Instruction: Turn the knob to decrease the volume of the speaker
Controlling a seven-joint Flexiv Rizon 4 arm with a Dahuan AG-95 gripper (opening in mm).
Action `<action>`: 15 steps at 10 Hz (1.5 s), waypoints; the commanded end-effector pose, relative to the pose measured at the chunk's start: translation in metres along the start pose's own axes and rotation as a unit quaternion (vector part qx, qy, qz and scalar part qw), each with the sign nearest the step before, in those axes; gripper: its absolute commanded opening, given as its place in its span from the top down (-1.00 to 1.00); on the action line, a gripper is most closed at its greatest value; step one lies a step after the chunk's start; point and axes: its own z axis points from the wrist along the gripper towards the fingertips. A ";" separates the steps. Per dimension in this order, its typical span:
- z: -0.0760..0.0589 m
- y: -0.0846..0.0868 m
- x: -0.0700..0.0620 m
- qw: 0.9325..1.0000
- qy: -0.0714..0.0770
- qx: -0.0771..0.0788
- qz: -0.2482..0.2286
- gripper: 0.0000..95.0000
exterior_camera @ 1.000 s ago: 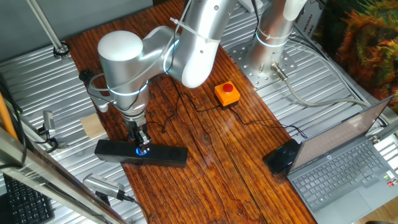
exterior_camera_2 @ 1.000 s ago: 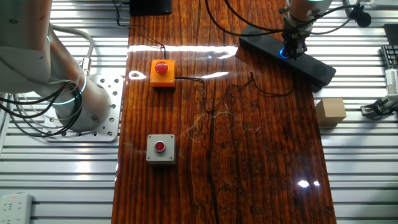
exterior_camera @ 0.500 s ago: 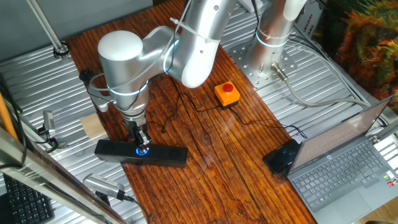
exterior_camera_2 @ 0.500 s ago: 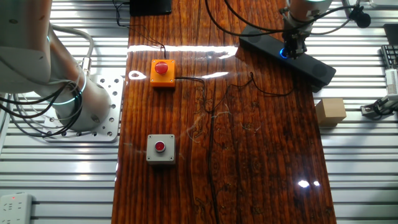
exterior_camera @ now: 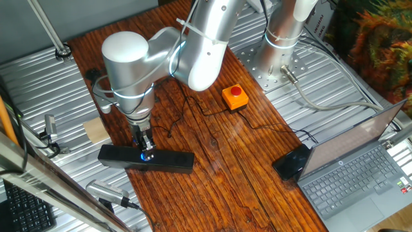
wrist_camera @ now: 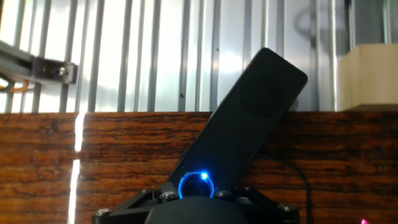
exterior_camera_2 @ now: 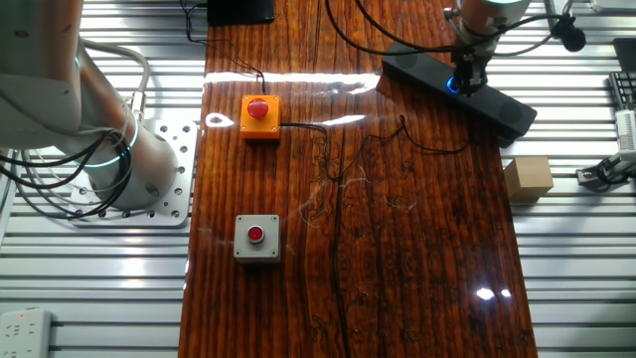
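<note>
Wooden block (exterior_camera: 96,131) left of the jaws, slim black speaker (exterior_camera: 145,159) lying across the worktop (exterior_camera: 219,167) edge beneath the jaws, knob (exterior_camera: 147,155) with glowing blue ring between the jaws, jaws clenched on knob, orange button box (exterior_camera: 235,97) far right.

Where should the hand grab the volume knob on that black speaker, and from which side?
Pinch the knob's round rim from straight above, fingers on opposite sides. It stands up from the top face of the flat-lying speaker, so its sides are free for twisting. The hand is already at it.
</note>
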 end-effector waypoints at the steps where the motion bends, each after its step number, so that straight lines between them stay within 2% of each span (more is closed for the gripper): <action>1: 0.000 0.000 0.000 0.999 -0.003 0.000 0.037 0.20; 4: 0.000 0.000 0.000 0.997 -0.004 -0.002 0.072 0.20; 6: 0.000 0.000 0.000 0.994 -0.006 -0.011 0.107 0.20; 9: 0.000 0.000 0.000 0.990 -0.006 -0.014 0.138 0.20; 11: 0.000 0.000 0.000 0.990 -0.009 -0.008 0.141 0.20; 13: 0.000 -0.001 0.000 0.990 -0.009 -0.011 0.141 0.20; 14: 0.000 -0.001 0.000 0.990 -0.008 -0.012 0.141 0.60; 15: 0.001 -0.001 0.000 0.990 -0.009 -0.013 0.141 0.60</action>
